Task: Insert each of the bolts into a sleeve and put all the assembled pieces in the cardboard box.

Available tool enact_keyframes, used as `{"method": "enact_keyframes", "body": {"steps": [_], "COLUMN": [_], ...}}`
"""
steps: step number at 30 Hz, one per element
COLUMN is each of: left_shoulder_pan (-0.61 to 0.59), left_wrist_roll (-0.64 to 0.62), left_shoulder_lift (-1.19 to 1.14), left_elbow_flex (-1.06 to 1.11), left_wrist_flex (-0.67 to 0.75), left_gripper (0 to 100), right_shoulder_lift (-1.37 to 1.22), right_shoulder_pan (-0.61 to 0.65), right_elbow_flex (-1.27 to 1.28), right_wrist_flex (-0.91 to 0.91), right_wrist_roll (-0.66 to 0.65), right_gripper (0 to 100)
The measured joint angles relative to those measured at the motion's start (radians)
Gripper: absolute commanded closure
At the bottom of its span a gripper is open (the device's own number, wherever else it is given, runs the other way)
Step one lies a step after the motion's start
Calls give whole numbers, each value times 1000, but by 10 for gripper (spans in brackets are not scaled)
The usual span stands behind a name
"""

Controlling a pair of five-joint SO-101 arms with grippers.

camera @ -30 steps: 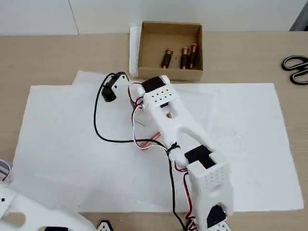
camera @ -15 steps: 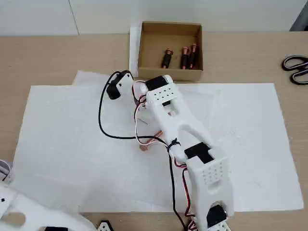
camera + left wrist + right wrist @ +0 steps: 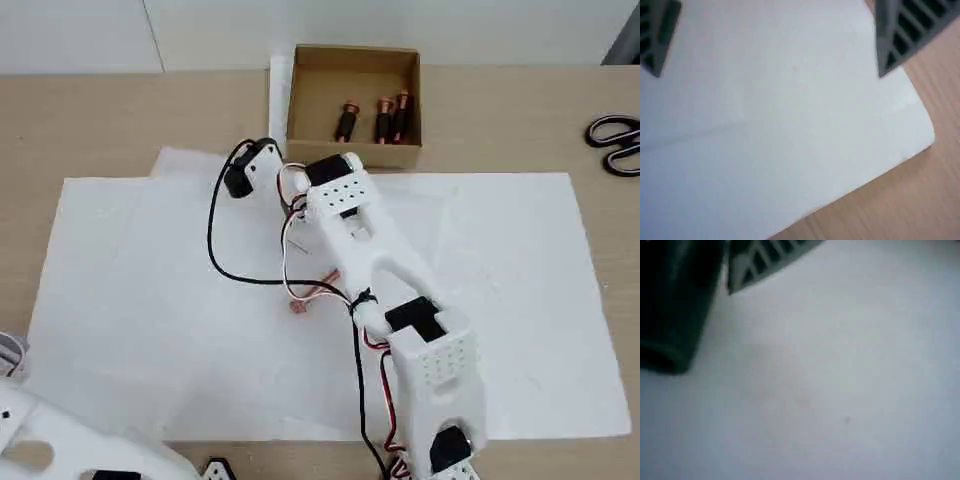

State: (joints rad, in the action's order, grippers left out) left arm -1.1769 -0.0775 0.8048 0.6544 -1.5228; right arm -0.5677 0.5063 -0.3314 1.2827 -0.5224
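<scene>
- The black sleeve point(image 3: 670, 305) sits against the right gripper point(image 3: 727, 275), which seems clamped on it, just above the white paper point(image 3: 840, 390).
- What looks like a copper bolt point(image 3: 299, 306) lies loose on the paper, nearer that arm's gripper than its base.
- My judgement: hold the sleeve's mouth level so the bolt enters straight.
- The left gripper point(image 3: 771, 70) hangs spread wide over the paper's corner.
- Three assembled pieces point(image 3: 378, 118) lie in the cardboard box point(image 3: 300, 100).

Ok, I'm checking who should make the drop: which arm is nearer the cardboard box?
Right. The right arm lies stretched across the paper, its wrist just in front of the cardboard box. The left arm is at the near edge of the table, far from it.
</scene>
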Motion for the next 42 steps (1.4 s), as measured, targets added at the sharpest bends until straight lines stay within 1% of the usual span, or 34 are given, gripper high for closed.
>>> {"method": "enact_keyframes", "body": {"steps": [4,13,16,18,30,31,34,35,38,42], "left_shoulder_pan": [0,0,0,0,0,0,0,0,0,0], "left_wrist_roll": [0,0,0,0,0,0,0,0,0,0], "left_shoulder_lift": [0,0,0,0,0,0,0,0,0,0], "left_elbow_flex": [2,2,2,2,2,2,2,2,2,2], "left_wrist_flex": [0,0,0,0,0,0,0,0,0,0], "left_gripper": [739,739,739,739,739,739,739,739,739,739], "right_shoulder_lift": [2,2,2,2,-49,-49,-49,-49,-54,-68], "right_shoulder_pan": [0,0,2,3,20,20,20,20,20,23], "right_elbow_flex": [0,0,0,0,-2,-2,-2,-3,-18,-92], "right_wrist_flex": [0,0,0,0,0,0,0,0,6,94], "right_wrist_roll": [34,60,74,74,74,74,74,77,89,110], "right_gripper": [952,945,904,887,889,901,998,987,996,995]}}
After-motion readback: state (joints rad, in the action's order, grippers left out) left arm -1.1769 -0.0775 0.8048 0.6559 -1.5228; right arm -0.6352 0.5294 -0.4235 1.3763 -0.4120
